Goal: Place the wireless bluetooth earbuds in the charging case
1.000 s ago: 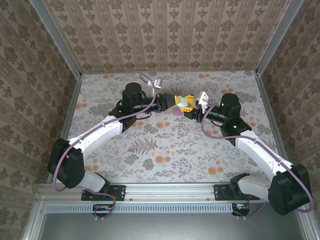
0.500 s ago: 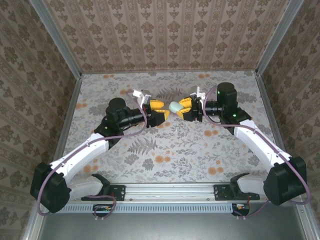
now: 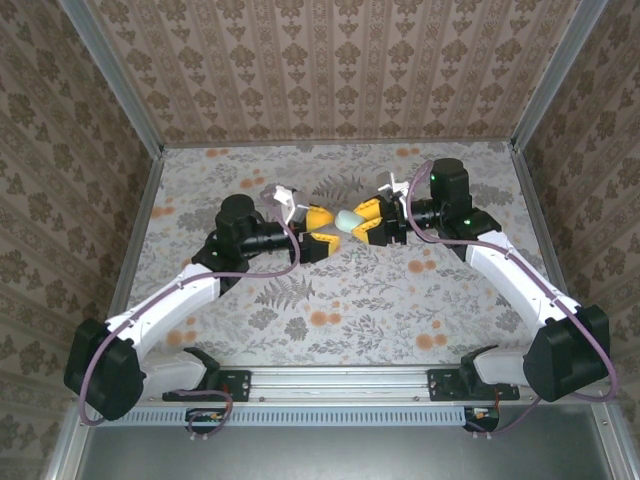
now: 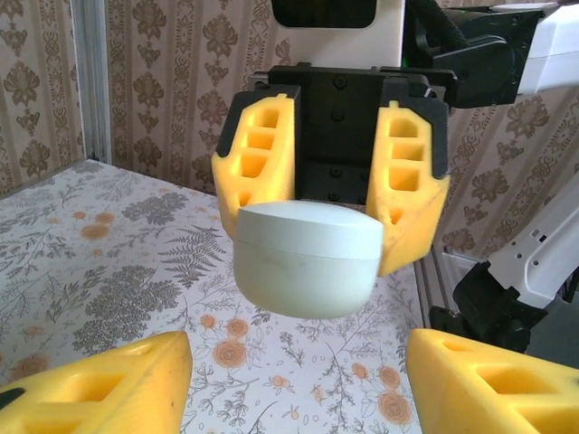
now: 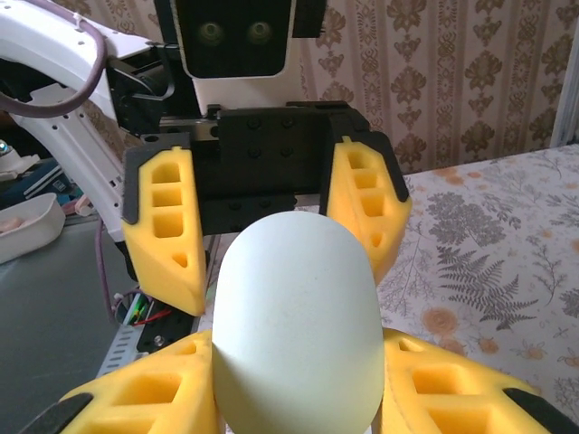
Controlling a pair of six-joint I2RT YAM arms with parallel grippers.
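The table (image 3: 350, 300) with its flowered cover lies under both arms, which reach in from the near edge and meet head-on over its far middle. The left arm (image 3: 180, 290) comes from the left and the right arm (image 3: 510, 270) from the right, wrists level and raised off the cover.

The step in hand looks like getting the case open, or passing it across, so that earbuds can go in. To do it well, the right arm should hold steady while the left one comes straight along the shared line, not from an angle. The left fingers should land on the free half of the case, on one side of the seam, clear of the right fingers. The plastic looks smooth and rounded, so a slow, square squeeze is safer than a fast one, which could squirt the case out. The right grip should not let go until the left one is firm.

The right claw (image 3: 366, 222) pinches the case (image 4: 306, 262), one yellow finger on each flank and the rest of the case jutting forward towards the left claw. The left claw (image 3: 316, 232) is spread wide and bare, its fingers (image 4: 99, 389) apart at either side of the left wrist view, just short of the case and not touching it.

The case is small, pale and pebble-shaped, its lid down, held in the air between the two claws.
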